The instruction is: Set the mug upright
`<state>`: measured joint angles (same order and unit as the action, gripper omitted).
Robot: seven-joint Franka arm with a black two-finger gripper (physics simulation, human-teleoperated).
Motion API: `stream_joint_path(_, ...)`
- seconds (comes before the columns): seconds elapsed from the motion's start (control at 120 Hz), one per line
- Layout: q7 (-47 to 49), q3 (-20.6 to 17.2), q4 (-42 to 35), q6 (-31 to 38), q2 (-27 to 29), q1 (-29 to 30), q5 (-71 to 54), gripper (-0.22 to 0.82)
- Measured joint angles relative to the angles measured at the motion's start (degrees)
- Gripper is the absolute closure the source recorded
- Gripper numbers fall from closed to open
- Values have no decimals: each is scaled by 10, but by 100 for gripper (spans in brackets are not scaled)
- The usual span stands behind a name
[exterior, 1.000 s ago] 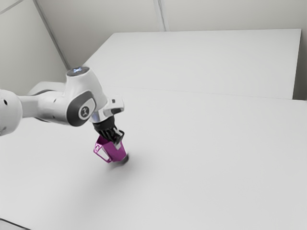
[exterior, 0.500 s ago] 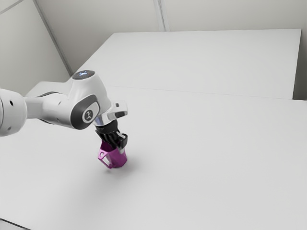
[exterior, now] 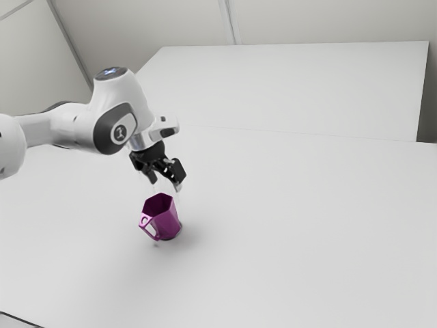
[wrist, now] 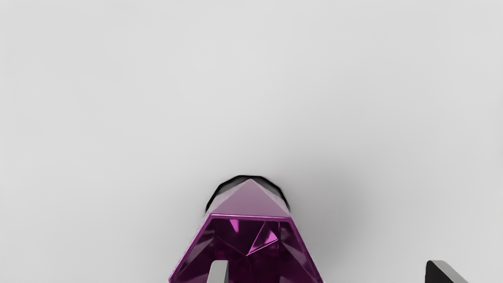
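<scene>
The handle (exterior: 150,229) formed the part of the mug (exterior: 166,220) nearest the exterior camera, directed toward that camera and the exterior view's left. The mug stood upright on the worktop (exterior: 307,239), in the exterior view's left half. Its long axis ran close to vertical, the dark base (exterior: 180,231) down and the open mouth (exterior: 158,203) up. In the exterior view, the drawn line of this axis slanted slightly, the rim lying farther to the view's left than the base. The wrist view showed the many-sided rim and the faceted interior, with the dark base edge beyond the rim.

The end effector (exterior: 166,184) was located above the mug, separated from the rim by a visible gap. It was wide open and had hold of nothing. In the wrist view, one of the two fingers (wrist: 219,273) overlapped the mouth; the other was set well apart from it, seen against the worktop outside the rim.

The arm (exterior: 75,126) entered from the exterior view's left edge. Its forearm ran nearly level, rising slightly toward the wrist joint (exterior: 115,128). From there the hand (exterior: 154,132) sloped downward toward the exterior view's right, fingertips directed down at a tilt. Pale walls (exterior: 157,20) stood in the background.
</scene>
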<state>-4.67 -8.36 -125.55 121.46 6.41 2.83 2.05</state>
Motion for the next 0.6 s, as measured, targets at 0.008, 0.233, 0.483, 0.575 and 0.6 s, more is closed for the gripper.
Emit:
stream_joint_path(0.008,0,0,4,-5,0,0,0,6)
stream_joint_path(0.233,17,1,123,-140,-8,2,-8,2)
stream_joint_path(0.483,51,2,203,-231,-18,4,-26,1)
stream_joint_path(0.575,61,2,234,-256,-24,6,-28,0)
stream_joint_path(0.6,63,3,241,-262,-25,6,-28,0)
